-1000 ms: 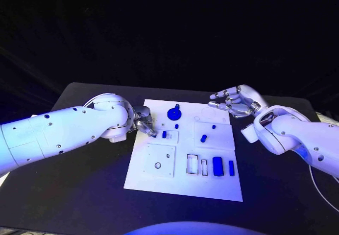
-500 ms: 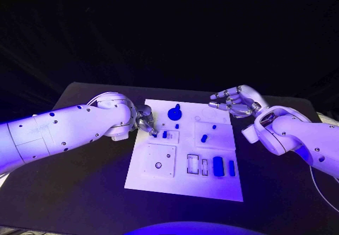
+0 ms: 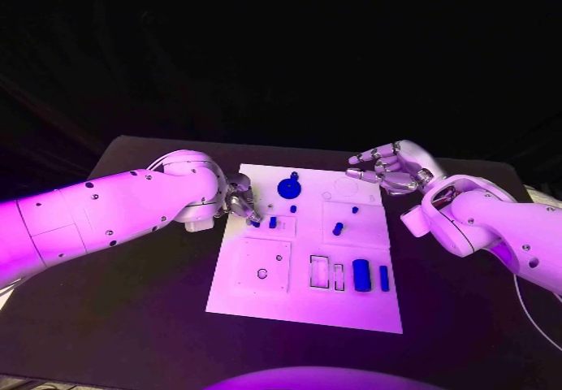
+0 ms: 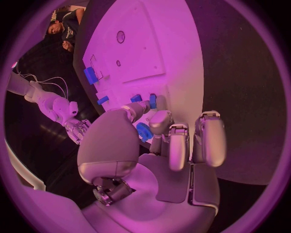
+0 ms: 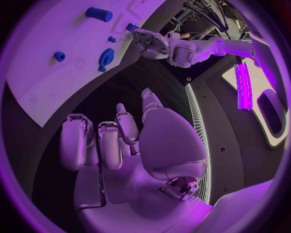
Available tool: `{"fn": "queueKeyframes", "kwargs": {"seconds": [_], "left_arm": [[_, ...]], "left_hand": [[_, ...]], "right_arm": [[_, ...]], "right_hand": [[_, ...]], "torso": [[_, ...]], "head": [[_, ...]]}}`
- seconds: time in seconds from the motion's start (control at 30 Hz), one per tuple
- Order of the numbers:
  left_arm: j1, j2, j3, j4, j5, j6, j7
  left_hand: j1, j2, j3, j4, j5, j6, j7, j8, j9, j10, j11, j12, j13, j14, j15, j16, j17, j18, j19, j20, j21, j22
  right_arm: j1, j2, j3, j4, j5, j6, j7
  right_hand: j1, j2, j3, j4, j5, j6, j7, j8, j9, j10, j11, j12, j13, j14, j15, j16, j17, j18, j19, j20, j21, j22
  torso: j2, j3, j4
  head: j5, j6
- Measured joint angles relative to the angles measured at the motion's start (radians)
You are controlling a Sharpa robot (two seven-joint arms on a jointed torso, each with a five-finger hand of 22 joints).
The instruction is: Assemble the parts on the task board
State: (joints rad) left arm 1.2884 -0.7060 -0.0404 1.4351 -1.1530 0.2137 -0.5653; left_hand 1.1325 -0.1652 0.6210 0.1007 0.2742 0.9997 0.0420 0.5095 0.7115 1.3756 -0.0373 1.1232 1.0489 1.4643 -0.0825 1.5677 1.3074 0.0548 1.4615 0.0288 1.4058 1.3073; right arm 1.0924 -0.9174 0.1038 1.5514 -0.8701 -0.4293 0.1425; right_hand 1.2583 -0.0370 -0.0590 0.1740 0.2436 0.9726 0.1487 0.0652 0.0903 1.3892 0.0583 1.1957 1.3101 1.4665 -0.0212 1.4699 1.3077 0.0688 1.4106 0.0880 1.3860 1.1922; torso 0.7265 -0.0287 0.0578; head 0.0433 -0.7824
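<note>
The white task board (image 3: 307, 305) lies mid-table. My left hand (image 3: 241, 201) is at the board's left edge, fingertips down by a square recess. In the left wrist view its thumb and a finger pinch a small blue part (image 4: 143, 131); two more blue parts (image 4: 152, 101) stand just beyond the fingertips. My right hand (image 3: 386, 171) hovers over the board's far right corner, fingers apart and loosely curled, holding nothing. On the board are a blue gear (image 3: 288, 188), small pegs (image 3: 337, 229) and two blue blocks (image 3: 360, 275).
The black table (image 3: 140, 301) has bare room to the left, right and front of the board. The right wrist view shows the gear (image 5: 106, 56), a blue cylinder (image 5: 99, 14) and my left hand (image 5: 152, 46) across the board.
My left arm has edged slightly toward the board, with its fingertips staying at the same recess. The right hand has held its place.
</note>
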Motion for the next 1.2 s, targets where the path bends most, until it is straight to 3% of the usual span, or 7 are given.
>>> {"fn": "queueKeyframes", "kwargs": {"seconds": [0.23, 0.37, 0.7, 1.2], "left_arm": [[0.0, 0.002, 0.0, 0.0, 0.006, -0.003, -0.007], [-0.004, 0.006, -0.004, 0.001, 0.01, -0.006, -0.012], [-0.004, 0.015, -0.004, -0.004, 0.013, -0.016, -0.032], [-0.004, 0.024, -0.004, -0.018, 0.012, -0.015, -0.043]], "left_hand": [[-0.056, -0.005, 0.018, -0.05, 0.0, 0.007, -0.003, 0.001, -0.007, 0.006, -0.006, 0.0, 0.007, 0.0, -0.007, 0.0, 0.0, 0.0, 0.004, -0.004, 0.0, 0.0], [-0.081, -0.005, -0.012, -0.026, 0.0, 0.03, -0.026, 0.004, -0.014, 0.015, -0.014, 0.008, 0.011, 0.0, -0.007, 0.0, 0.0, 0.0, 0.006, -0.006, 0.0, 0.0], [-0.084, -0.002, -0.017, -0.021, 0.0, 0.042, -0.025, 0.001, -0.012, 0.015, -0.015, 0.011, 0.016, 0.003, -0.01, 0.0, 0.0, 0.0, 0.007, -0.007, 0.004, 0.0], [-0.107, -0.006, -0.067, 0.018, 0.0, 0.053, -0.028, -0.002, -0.017, 0.015, -0.015, 0.015, 0.024, 0.003, -0.01, 0.0, 0.001, 0.0, 0.004, -0.011, 0.008, 0.0]], "right_arm": [[0.0, -0.001, 0.0, 0.0, 0.0, 0.0, 0.0], [0.0, -0.001, 0.0, 0.0, 0.0, 0.0, 0.0], [0.0, -0.001, 0.0, 0.002, 0.0, 0.0, 0.0], [0.0, -0.003, 0.0, 0.004, 0.0, 0.001, 0.0]], "right_hand": [[0.0, 0.0, 0.0, 0.0, 0.0, 0.0, 0.0, 0.0, 0.0, 0.0, 0.0, 0.0, 0.0, 0.0, 0.0, 0.0, 0.0, 0.0, 0.0, 0.0, 0.0, 0.0], [0.0, 0.0, 0.0, 0.0, 0.0, 0.0, 0.0, 0.0, 0.0, 0.0, 0.0, 0.0, 0.0, 0.0, 0.0, 0.0, 0.0, 0.0, 0.0, 0.0, 0.0, 0.0], [0.0, 0.0, 0.0, 0.0, 0.0, 0.0, 0.0, 0.0, 0.0, 0.0, 0.0, 0.0, 0.0, 0.0, 0.0, 0.0, 0.0, 0.0, 0.0, 0.0, 0.0, 0.0], [0.0, 0.0, 0.0, 0.0, 0.0, 0.0, 0.0, 0.0, 0.0, 0.0, 0.0, 0.0, 0.0, 0.0, 0.0, 0.0, 0.0, 0.0, 0.0, 0.0, 0.0, 0.0]], "torso": [[0.0, -0.0005, 0.0006], [0.0, -0.001, 0.0009], [0.0, -0.0005, 0.0001], [0.0, 0.0002, 0.0002]], "head": [[-0.001, -0.001], [0.0, -0.001], [0.002, 0.0], [0.001, 0.001]]}}
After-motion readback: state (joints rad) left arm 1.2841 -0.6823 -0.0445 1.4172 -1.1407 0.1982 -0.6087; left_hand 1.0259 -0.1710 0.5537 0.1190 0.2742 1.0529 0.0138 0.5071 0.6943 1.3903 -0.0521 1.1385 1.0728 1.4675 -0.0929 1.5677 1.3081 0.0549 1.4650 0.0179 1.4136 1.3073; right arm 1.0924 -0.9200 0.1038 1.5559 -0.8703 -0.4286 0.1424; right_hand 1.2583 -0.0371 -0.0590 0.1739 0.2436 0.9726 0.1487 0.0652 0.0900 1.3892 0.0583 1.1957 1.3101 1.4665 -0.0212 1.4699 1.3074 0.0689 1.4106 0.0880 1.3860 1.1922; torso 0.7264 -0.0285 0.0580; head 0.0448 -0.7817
